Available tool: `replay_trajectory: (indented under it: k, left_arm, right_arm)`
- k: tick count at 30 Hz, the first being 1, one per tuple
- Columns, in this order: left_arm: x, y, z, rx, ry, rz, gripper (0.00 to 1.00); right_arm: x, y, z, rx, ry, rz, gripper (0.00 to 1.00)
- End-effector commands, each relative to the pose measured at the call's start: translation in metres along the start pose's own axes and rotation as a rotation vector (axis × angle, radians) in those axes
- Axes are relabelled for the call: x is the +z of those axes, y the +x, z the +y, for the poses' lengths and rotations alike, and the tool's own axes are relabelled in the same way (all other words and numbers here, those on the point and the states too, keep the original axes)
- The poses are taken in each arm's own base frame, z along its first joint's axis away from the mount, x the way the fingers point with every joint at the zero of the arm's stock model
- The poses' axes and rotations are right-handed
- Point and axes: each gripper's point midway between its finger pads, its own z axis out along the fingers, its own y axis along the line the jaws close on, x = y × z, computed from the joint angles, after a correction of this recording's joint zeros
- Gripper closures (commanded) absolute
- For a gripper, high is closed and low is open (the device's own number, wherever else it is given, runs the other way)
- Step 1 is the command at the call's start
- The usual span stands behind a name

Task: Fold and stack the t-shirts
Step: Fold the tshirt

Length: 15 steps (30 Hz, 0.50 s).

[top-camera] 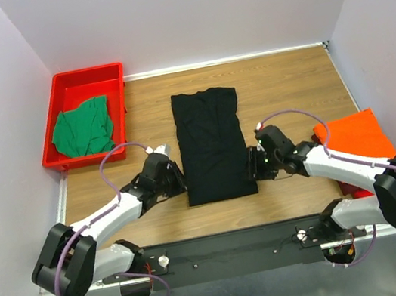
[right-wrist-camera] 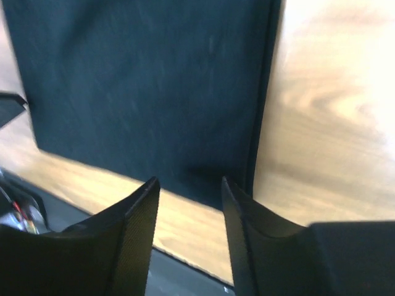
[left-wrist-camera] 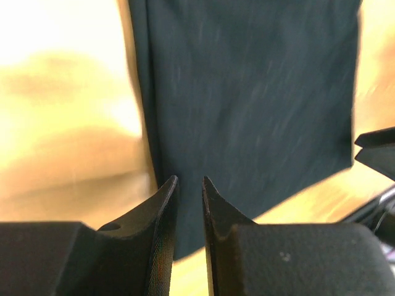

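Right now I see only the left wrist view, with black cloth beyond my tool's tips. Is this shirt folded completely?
Observer: No. The black t-shirt lies flat as one long narrow rectangle, not yet folded across.
Operator: Where is the other tool?
Observer: The right tool is open at the shirt's right edge, near the corner closest to the arms' bases.
Operator: Is any shirt stacked?
Observer: Yes, the orange one, on dark red cloth. The green t-shirt lies crumpled in the red tray, and the orange t-shirt lies at the table's right edge.

right arm (top-camera: 339,166) hides part of the orange t-shirt (top-camera: 357,134); wrist views blur the black t-shirt (left-wrist-camera: 247,92).
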Motion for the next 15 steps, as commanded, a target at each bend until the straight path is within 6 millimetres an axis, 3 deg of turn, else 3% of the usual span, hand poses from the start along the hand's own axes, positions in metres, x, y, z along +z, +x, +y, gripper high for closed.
replay_trajectory:
  k: [1,2,4,9,15]
  left_arm:
    - [-0.007,0.027,0.002,-0.013,-0.028,0.060,0.71]
    - [-0.006,0.032,0.004,-0.010,-0.035,0.074,0.71]
    - [-0.005,0.041,0.007,-0.010,-0.048,0.101,0.72]
    - [-0.006,0.061,0.014,0.007,-0.091,0.155,0.72]
    - [-0.016,0.065,0.017,0.016,-0.121,0.175,0.69]
  right_arm:
    - [-0.003,0.037,-0.003,0.031,-0.009,0.099,0.51]
    - [-0.002,0.041,-0.007,0.035,0.001,0.107,0.59]
    - [0.001,0.054,-0.021,0.048,0.035,0.129,0.65]
    - [0.000,0.071,-0.039,0.080,0.072,0.144,0.65]
    - [-0.003,0.075,-0.041,0.100,0.075,0.142,0.64]
